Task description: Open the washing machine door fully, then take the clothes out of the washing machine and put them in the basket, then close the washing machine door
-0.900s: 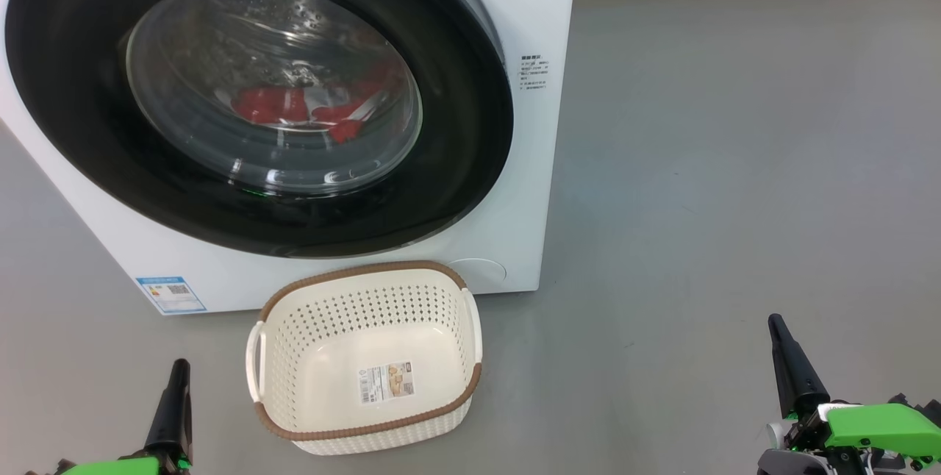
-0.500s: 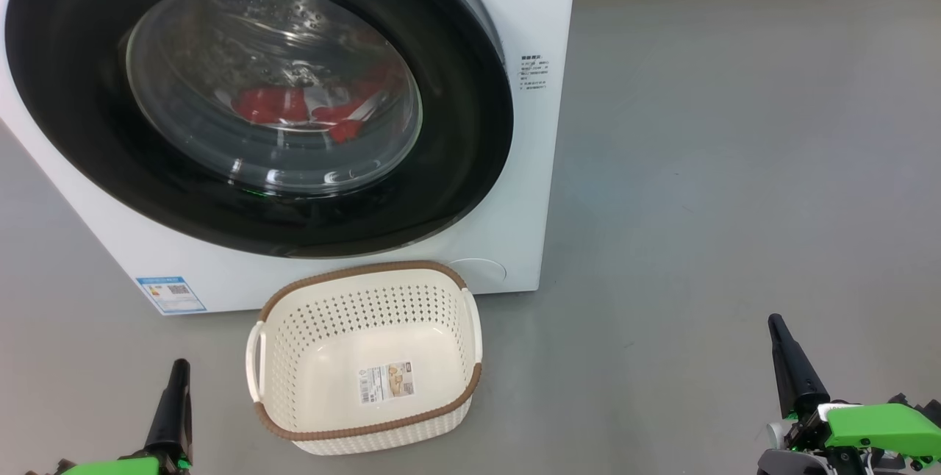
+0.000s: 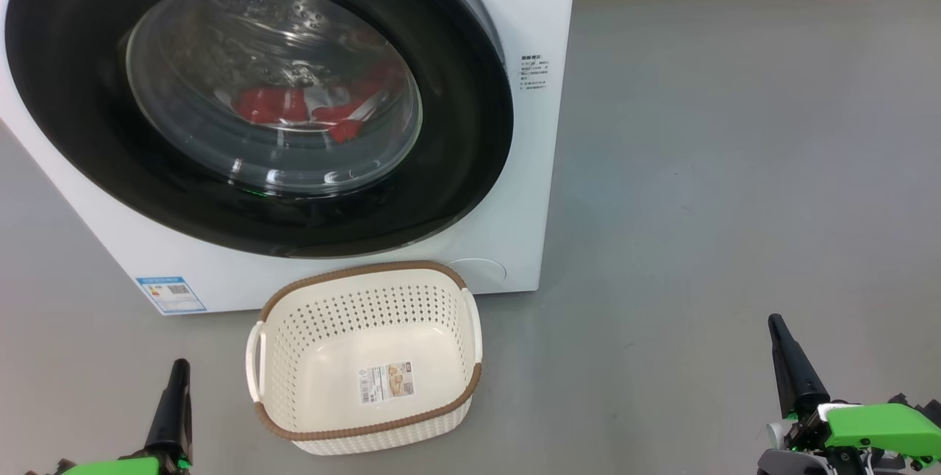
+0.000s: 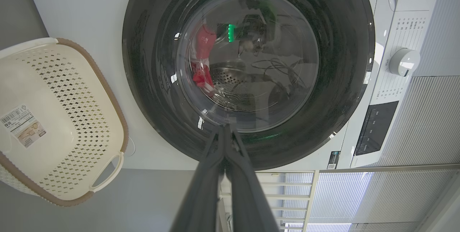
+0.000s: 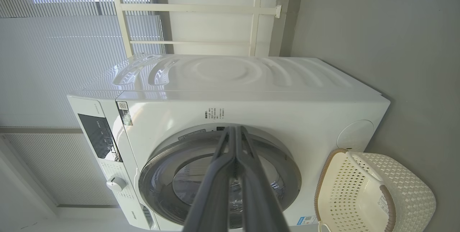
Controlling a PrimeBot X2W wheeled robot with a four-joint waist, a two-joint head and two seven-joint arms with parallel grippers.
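The washing machine door [image 3: 257,96] is shut on the washing machine [image 3: 533,166] at the far left. The red clothes [image 3: 294,106] lie in the drum, seen through the glass. The basket [image 3: 365,268] sits on the floor [image 3: 698,203] just in front of the machine. The left gripper [image 3: 179,368], near left, and the right gripper [image 3: 776,324], near right, have their jaws closed, well apart from the door.

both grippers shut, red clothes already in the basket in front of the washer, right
No: the head view shows the clothes inside the washing machine, behind its door; the basket holds just a label. Left gripper and right gripper are shut.
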